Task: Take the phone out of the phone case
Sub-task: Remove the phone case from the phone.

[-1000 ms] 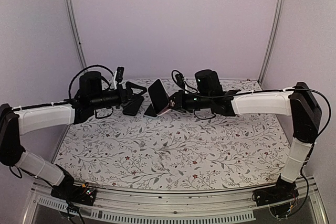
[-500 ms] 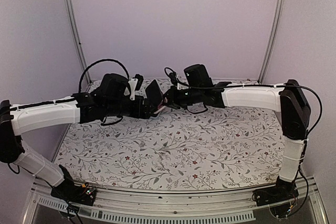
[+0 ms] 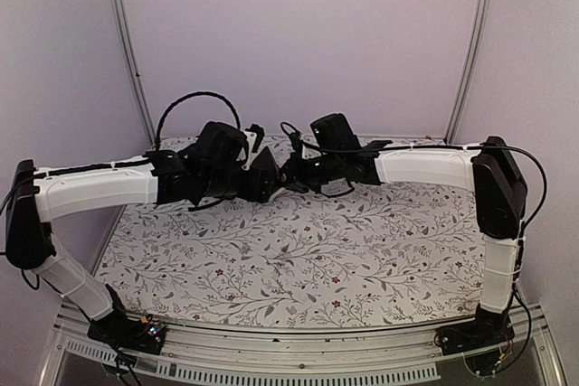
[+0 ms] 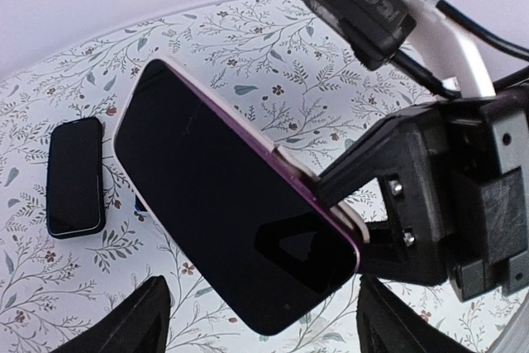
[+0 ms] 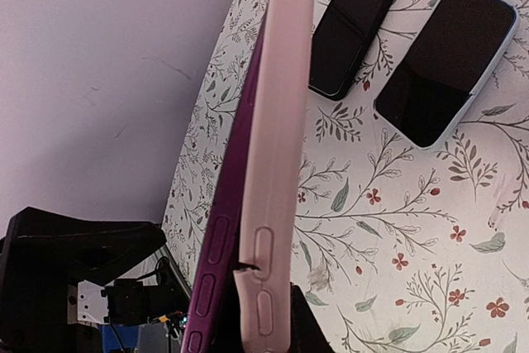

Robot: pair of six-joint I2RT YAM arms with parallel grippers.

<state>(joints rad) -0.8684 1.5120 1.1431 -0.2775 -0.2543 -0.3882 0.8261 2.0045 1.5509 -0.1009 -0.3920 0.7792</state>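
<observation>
Since a second ago the left arm has turned and moved a little further in, and the left gripper [image 3: 260, 184] now sits right up against the phone [image 3: 267, 169]; the right arm lifted and pulled the phone slightly further back. Top view: both grippers meet in the air above the far edge of the tabletop [image 3: 317, 259], with the phone between them and off the surface. The finger detail is too small to tell here. Left wrist view: the phone hangs screen toward the camera, tilted. The right gripper [image 4: 343, 208] is pinching it on its right long edge, where a strip of the pink case [image 4: 285, 159] shows. The left fingertips [image 4: 140, 320] are spread wide on either side of the phone's lower end and touch nothing. A spare phone [image 4: 74, 175] lies flat on the tabletop behind. Right wrist view: the phone is seen edge-on, a purple body with side buttons and the pink case partly parted from its back. Two other phones lie near the far edge, a dark one [image 5: 351, 35] and a light-rimmed one [image 5: 450, 64]. My read on progress: pickup and presentation are done, extraction is not. The case is already pulled away from the phone at the gripped end. Left to do: close the left fingers on the case or phone, then peel or push the two apart.
</observation>
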